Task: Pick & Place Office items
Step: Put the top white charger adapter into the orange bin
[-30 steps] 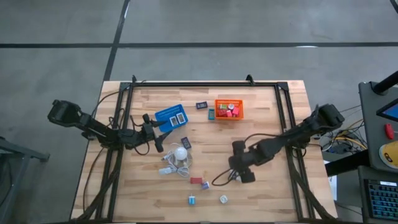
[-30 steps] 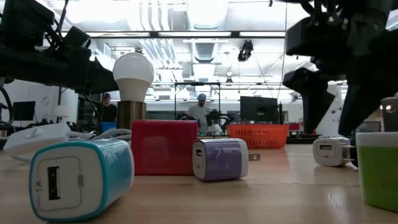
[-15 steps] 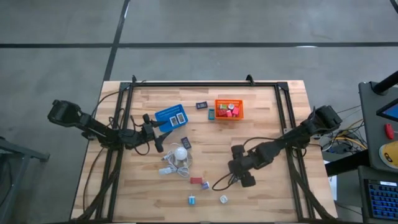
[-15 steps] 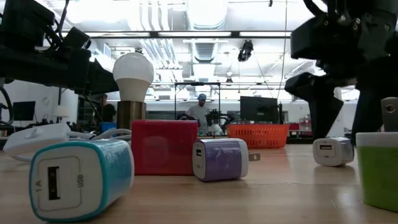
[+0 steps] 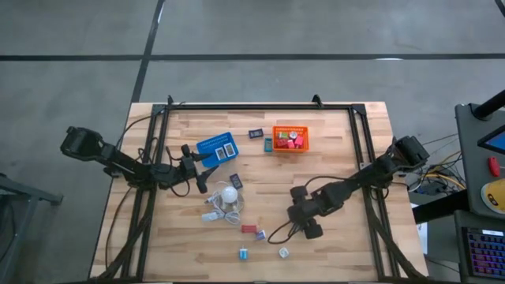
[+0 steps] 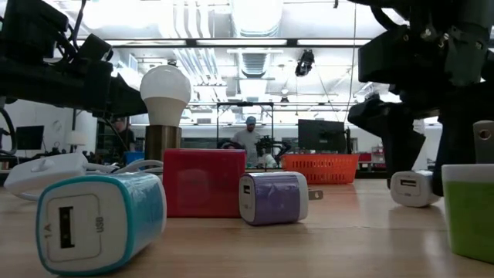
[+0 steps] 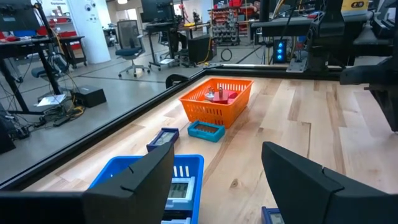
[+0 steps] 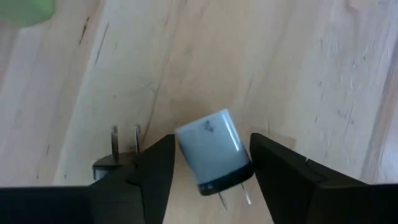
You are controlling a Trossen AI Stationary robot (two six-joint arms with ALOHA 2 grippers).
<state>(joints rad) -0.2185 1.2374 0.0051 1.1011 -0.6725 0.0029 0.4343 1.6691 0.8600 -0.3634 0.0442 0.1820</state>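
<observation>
My right gripper (image 8: 208, 165) straddles a pale plug cube (image 8: 210, 152) on the table (image 5: 339, 150), jaws narrow but seemingly not yet touching. Tilted, it could squirt out. My left gripper (image 7: 214, 177) waits wide by the blue basket (image 7: 186, 171).

Right wrist view, looking down on the pale wood-grain surface (image 8: 298, 68).

Right gripper (image 8: 208, 168): both dark fingers (image 8: 155, 171) in frame, spread, one on each side of a small white charger plug (image 8: 211, 152). Narrow gaps show between the plug body and each finger; contact cannot be confirmed.

White charger plug: rounded cube, lying tilted on the surface, dark end face with two metal prongs pointing toward the camera edge.

Second plug (image 8: 115, 158): dark, mostly hidden behind one finger, two prongs standing up from it.

Green blurred object (image 8: 25, 9) at the frame corner, unidentifiable.
</observation>
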